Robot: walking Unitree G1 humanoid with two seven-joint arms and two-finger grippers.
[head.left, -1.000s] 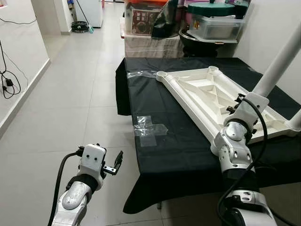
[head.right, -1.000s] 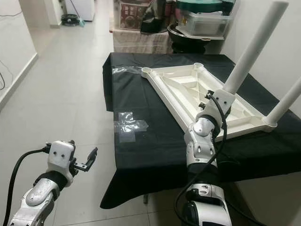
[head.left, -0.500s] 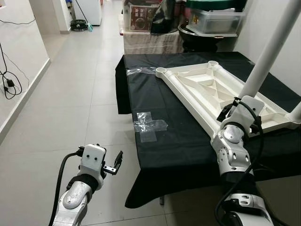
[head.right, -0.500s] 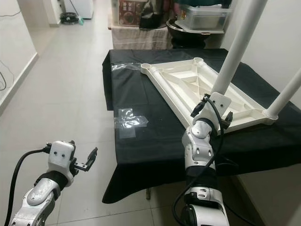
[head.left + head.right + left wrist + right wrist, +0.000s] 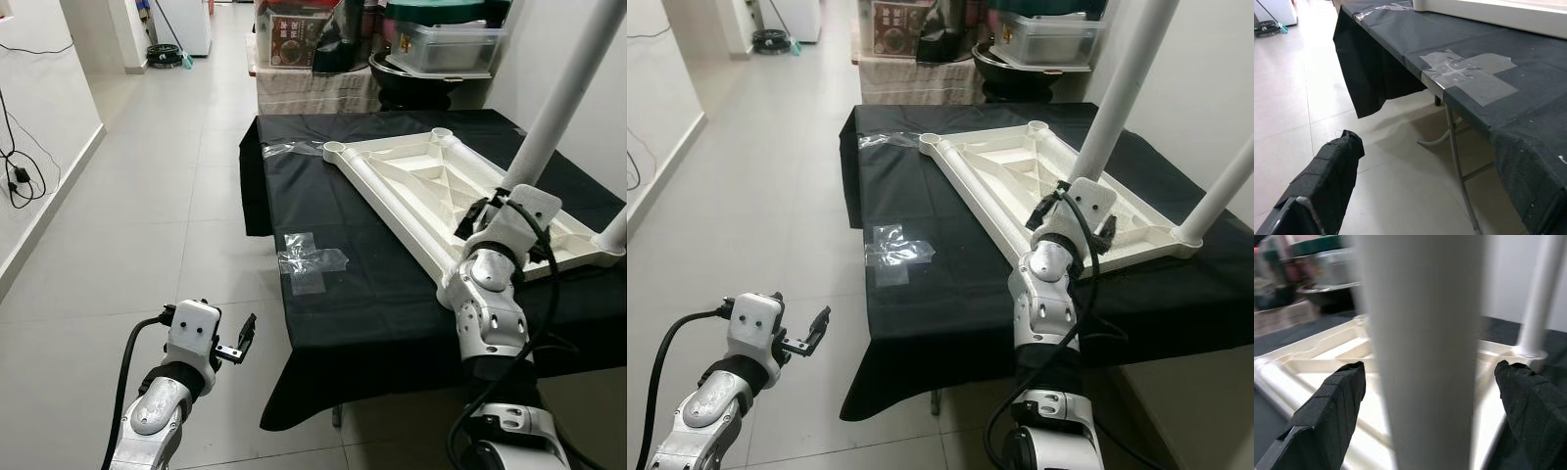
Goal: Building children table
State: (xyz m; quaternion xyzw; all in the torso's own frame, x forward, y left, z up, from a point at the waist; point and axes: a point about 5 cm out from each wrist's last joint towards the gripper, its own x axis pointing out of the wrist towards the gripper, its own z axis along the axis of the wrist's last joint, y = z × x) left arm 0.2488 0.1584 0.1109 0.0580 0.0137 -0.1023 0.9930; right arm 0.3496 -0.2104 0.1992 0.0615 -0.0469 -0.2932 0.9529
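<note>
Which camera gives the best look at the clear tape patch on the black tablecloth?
The left wrist view: the tape patch is close and sharp there, a crossed shape near the edge of the tablecloth. Both eye views show it small and shiny, on the robot's left of the upturned white tabletop. The right wrist view looks at a white leg.

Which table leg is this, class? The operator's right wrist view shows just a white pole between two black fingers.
Observer: That leg rises by the upturned white tabletop's corner nearest the robot. The wrist hides its foot.
Operator: Which corners lack legs?
Observer: Both far sockets are empty.
Operator: Where's the left gripper?
Observer: The left gripper hangs low over the floor tiles, left of the black-covered table, holding nothing.
</note>
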